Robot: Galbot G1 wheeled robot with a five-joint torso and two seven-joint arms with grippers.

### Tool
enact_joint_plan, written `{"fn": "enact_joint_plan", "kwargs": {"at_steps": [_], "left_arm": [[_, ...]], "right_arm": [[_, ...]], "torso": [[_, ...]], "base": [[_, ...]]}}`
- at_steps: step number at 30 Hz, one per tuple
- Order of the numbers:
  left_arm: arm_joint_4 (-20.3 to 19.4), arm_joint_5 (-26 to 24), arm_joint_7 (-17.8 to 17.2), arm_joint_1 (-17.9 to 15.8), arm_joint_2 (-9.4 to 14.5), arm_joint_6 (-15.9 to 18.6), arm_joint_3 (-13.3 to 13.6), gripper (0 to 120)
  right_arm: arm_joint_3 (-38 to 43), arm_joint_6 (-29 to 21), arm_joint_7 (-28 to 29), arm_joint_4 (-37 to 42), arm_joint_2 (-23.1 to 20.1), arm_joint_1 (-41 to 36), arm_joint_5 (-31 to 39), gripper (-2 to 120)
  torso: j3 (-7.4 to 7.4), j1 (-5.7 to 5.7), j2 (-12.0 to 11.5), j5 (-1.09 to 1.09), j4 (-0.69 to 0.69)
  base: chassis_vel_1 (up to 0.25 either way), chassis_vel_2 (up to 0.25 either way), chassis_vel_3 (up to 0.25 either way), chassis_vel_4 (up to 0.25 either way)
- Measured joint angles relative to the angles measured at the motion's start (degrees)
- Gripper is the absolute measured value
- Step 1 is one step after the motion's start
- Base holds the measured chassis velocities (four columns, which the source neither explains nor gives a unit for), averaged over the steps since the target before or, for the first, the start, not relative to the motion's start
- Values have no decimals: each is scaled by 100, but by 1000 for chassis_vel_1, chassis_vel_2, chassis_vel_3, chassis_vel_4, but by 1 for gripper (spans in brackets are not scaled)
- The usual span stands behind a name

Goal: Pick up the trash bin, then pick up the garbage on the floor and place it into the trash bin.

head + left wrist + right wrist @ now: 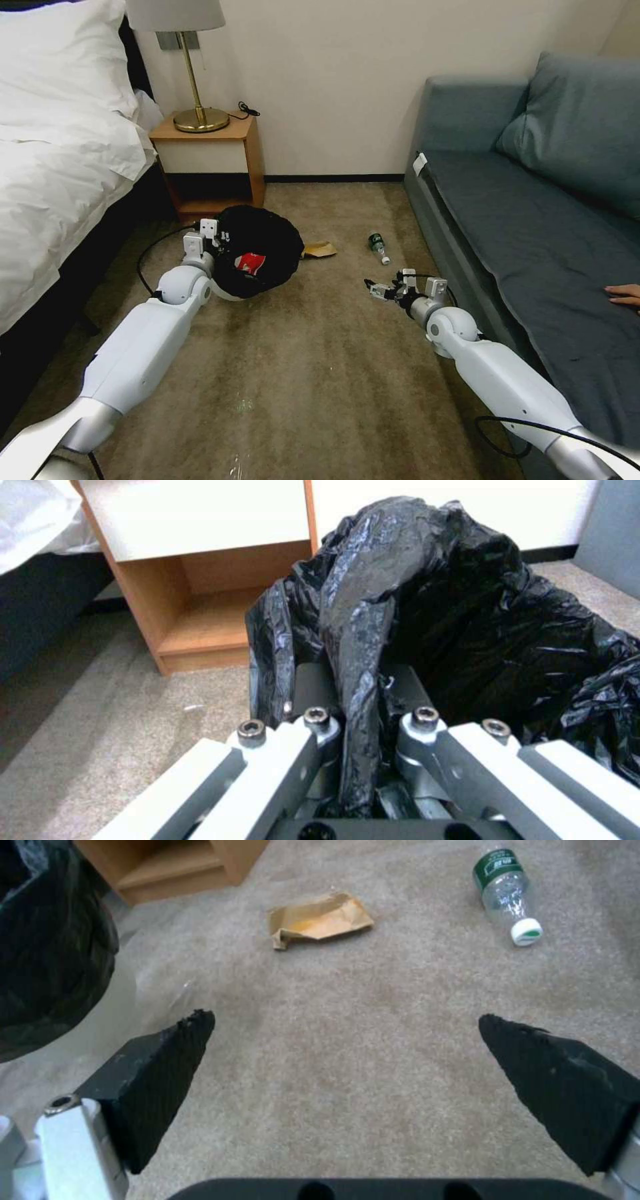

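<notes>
**A bedroom, likely a hotel room**

A bed point(60, 147) with white linen and a plump pillow point(60, 53) stood by a wooden nightstand point(210, 160) bearing a brass lamp point(193, 73). Opposite sat a grey-blue sofa point(533, 220) with a cushion point(580, 127). Beige carpet point(320, 373) covered the floor, against plain cream walls point(333, 87).

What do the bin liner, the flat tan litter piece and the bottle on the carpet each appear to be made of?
Bin liner: thin glossy black plastic film, judging by its crinkles and highlights. Tan litter piece: probably matte paper, creased and folded. Bottle: clear, likely plastic, with a green label and white cap.
</notes>
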Motion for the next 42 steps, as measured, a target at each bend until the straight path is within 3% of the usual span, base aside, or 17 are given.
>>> {"fn": "enact_joint_plan", "kwargs": {"at_steps": [19,42], "left_arm": [[-58,10,5,134,70,-9,-130,5],[203,90,23,-47,-55,-52,-131,5]], "right_arm": [[-14,122,-161,-72,54,17,-35,100],[-38,240,-344,-399,108,50,-93,100]], "torso": [[0,0,0,0,1],[1,0,0,0,2]], "base": [[0,0,0,0],[-28,31,33,-35]]}}
